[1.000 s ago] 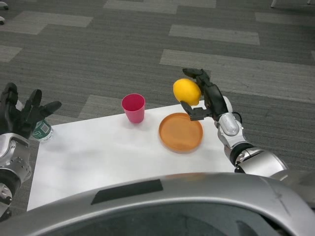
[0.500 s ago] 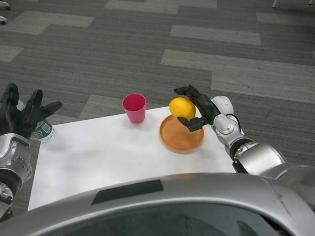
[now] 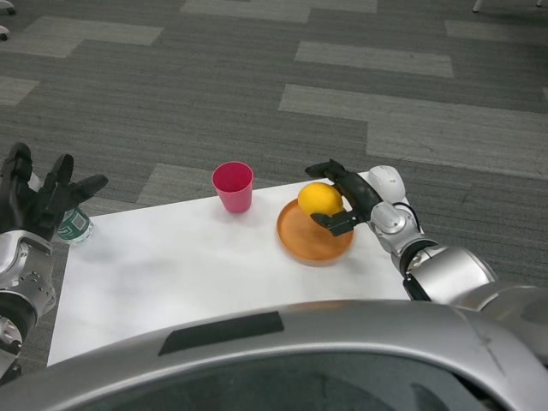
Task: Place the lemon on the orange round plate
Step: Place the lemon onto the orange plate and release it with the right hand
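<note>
So from where I'm sitting, going left to right. My left hand (image 3: 38,201) is parked off the far-left corner of the white rectangular table (image 3: 171,274), fingers spread apart and holding nothing, with a clear plastic bottle with a green label (image 3: 74,226) just beside it at the table's left edge. I'd be careful swinging that arm, since the bottle looks right at the edge and could go over. The hand has no job in this task, so I'd leave it where it is.

Next is a pink plastic cup (image 3: 233,186), upright near the far edge, a bit left of the flat orange round plate (image 3: 313,237). They're near each other but not touching, so the cup isn't in my way as long as I don't sweep left.

Now the actual business: my right hand (image 3: 347,197) has its fingers clamped around the round yellow lemon (image 3: 319,199), one wrapped over the top and another tucked under the near side. The lemon is over the far part of the plate, very low. I can't tell for sure whether it's touching the plate or hanging just above it. I'd call this mostly done: lemon carried and lined up, with only the set-down, release and pull-away left.

Room-wise, the plate sits close to the table's far-right corner, so the edge is near on the right. A round lemon could roll once freed, so I'd let go gently and back the hand out to the right, where it's open.
</note>
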Robot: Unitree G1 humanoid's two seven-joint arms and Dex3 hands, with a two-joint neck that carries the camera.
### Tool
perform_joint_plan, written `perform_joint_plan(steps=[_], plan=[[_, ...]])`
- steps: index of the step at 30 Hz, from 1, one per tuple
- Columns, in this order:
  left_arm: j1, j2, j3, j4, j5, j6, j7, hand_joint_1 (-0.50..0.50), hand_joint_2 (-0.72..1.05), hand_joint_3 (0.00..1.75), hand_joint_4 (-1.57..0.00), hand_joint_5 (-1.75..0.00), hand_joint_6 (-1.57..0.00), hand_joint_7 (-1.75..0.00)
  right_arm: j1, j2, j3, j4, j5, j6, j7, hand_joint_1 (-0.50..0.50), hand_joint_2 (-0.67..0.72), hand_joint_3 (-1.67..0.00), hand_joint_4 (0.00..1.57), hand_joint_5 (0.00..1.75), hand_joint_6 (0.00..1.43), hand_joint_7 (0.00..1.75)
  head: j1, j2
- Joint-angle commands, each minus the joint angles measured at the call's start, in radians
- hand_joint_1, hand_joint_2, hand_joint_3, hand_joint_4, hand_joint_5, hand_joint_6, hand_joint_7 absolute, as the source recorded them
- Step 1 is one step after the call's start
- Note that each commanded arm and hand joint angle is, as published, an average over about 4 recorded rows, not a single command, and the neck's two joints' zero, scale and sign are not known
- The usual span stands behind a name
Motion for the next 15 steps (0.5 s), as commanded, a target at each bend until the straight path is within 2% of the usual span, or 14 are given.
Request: perform_joint_plan(steps=[1, 5, 7, 9, 13, 15], plan=[[-0.009, 0.0, 0.004, 0.004, 0.003, -0.004, 0.003, 0.5, 0.96, 0.09, 0.0, 0.0, 0.0, 0.0, -0.018, -0.001, -0.001, 0.005, 0.001, 0.015, 0.006, -0.08, -0.54, -0.83, 0.0, 1.16, 0.0, 0.59, 0.0, 0.0], [-0.009, 0.0, 0.004, 0.004, 0.003, -0.004, 0.003, 0.5, 0.96, 0.09, 0.0, 0.0, 0.0, 0.0, -0.018, -0.001, -0.001, 0.005, -0.001, 0.016, 0.008, -0.1, -0.51, -0.71, 0.0, 0.97, 0.0, 0.49, 0.003, 0.001], [-0.009, 0.0, 0.004, 0.004, 0.003, -0.004, 0.003, 0.5, 0.96, 0.09, 0.0, 0.0, 0.0, 0.0, -0.018, -0.002, -0.001, 0.005, -0.001, 0.016, 0.009, -0.12, -0.45, -0.56, 0.0, 0.73, 0.0, 0.38, 0.002, 0.001], [-0.009, 0.0, 0.004, 0.004, 0.003, -0.004, 0.003, 0.5, 0.96, 0.09, 0.0, 0.0, 0.0, 0.0, -0.018, -0.003, -0.001, 0.005, -0.003, 0.016, 0.01, -0.12, -0.38, -0.48, 0.0, 0.53, 0.0, 0.31, 0.002, 0.001], [-0.009, 0.0, 0.004, 0.005, 0.003, -0.004, 0.003, 0.5, 0.96, 0.09, 0.0, 0.0, 0.0, 0.0, -0.018, -0.004, -0.001, 0.005, -0.003, 0.016, 0.011, -0.16, -0.29, -0.38, 0.0, 0.39, 0.0, 0.16, 0.003, 0.002], [-0.009, 0.0, 0.004, 0.005, 0.003, -0.004, 0.003, 0.5, 0.96, 0.09, 0.0, 0.0, 0.0, 0.0, -0.018, -0.004, -0.002, 0.005, -0.003, 0.016, 0.011, -0.16, -0.29, -0.34, 0.0, 0.39, 0.0, 0.14, 0.003, 0.002]])
